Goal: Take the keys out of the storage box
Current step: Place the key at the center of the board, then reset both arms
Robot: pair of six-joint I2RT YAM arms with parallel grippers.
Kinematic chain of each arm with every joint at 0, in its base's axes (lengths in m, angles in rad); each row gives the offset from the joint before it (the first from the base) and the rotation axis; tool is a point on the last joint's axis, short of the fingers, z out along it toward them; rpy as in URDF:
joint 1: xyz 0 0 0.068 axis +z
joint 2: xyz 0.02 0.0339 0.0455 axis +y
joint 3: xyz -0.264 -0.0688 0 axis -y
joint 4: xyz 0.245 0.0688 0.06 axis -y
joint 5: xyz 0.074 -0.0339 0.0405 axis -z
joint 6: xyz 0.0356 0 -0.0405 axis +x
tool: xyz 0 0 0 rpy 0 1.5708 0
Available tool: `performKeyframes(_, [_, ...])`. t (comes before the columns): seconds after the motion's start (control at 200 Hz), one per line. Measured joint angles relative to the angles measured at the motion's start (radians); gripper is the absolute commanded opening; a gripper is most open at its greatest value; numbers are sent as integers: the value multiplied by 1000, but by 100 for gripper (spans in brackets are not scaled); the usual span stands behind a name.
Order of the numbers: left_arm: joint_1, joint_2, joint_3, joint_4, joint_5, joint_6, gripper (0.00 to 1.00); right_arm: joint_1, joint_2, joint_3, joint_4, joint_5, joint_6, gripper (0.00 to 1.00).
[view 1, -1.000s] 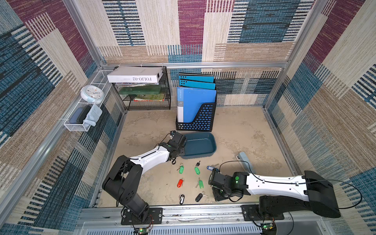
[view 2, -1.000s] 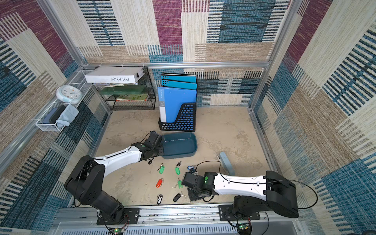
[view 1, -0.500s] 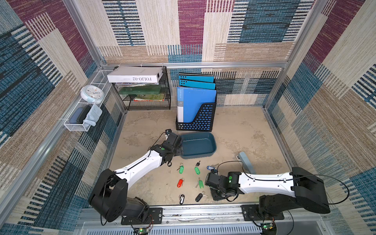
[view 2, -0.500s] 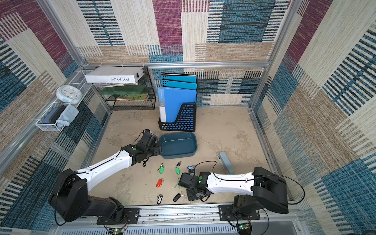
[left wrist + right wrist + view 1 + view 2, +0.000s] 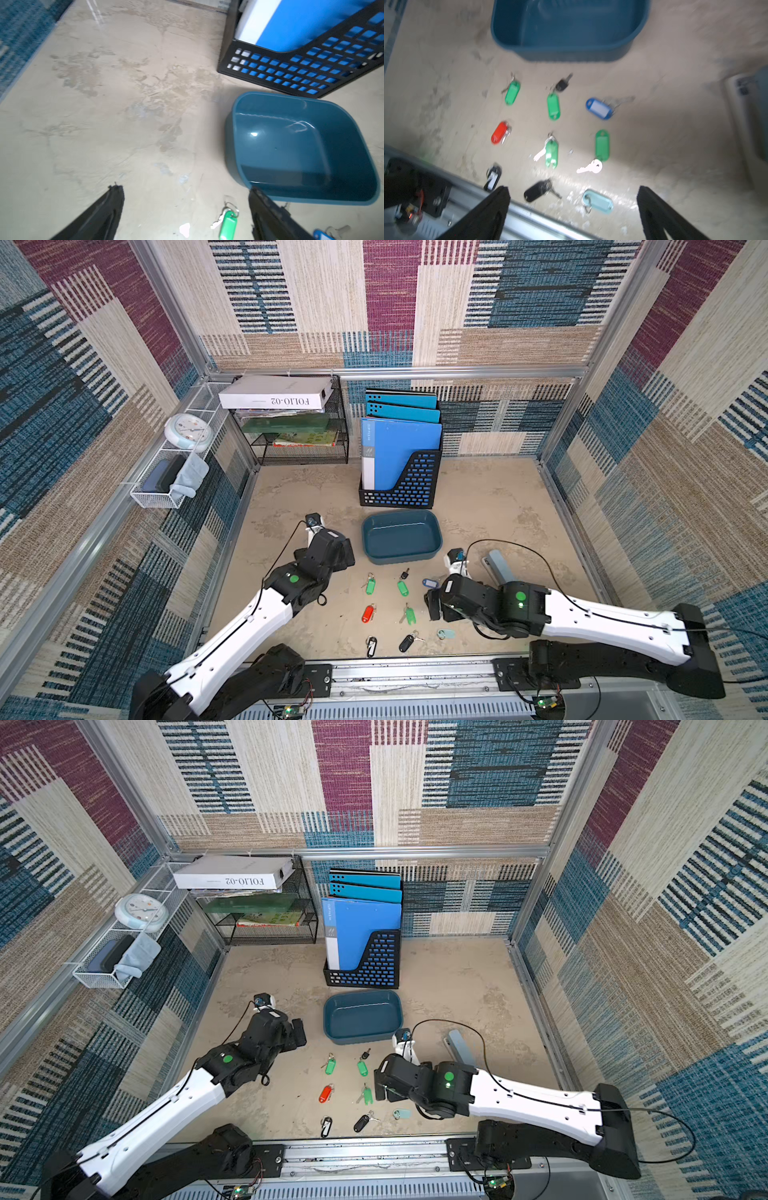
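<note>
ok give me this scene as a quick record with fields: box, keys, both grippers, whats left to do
storage box: upright on the table, nothing inside
keys: nine tagged ones show in the right wrist view, all on the table in front of the box
tag colours: four green, two black, a red tag, a blue tag, a pale blue tag
left gripper: open, empty, beside the box, not touching it
right gripper: open, empty, by the keys
task state: looks done, no key visible in the box
</note>
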Motion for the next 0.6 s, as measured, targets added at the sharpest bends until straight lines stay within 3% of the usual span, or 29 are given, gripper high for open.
performKeyframes(0.11, [0, -154, -106, -25, -126, -2, 99, -44, -222, -191, 162, 327, -90, 99])
performKeyframes(0.195, [0, -225, -197, 14, -221, 31, 99, -124, -410, -386, 352, 518, -253, 99])
performKeyframes(0.26, [1, -254, -249, 12, -278, 52, 99, -220, -531, -491, 502, 549, -410, 99])
performKeyframes(0.356, [1, -282, -262, 37, -350, 85, 99, -321, -617, -562, 662, 485, -566, 99])
performKeyframes(0.441, [2, -278, -266, 80, -401, 139, 99, -354, -552, -563, 763, 413, -655, 99])
performKeyframes(0.596, [31, -174, -313, 227, -428, 290, 99, -418, -178, -458, 862, 370, -748, 99])
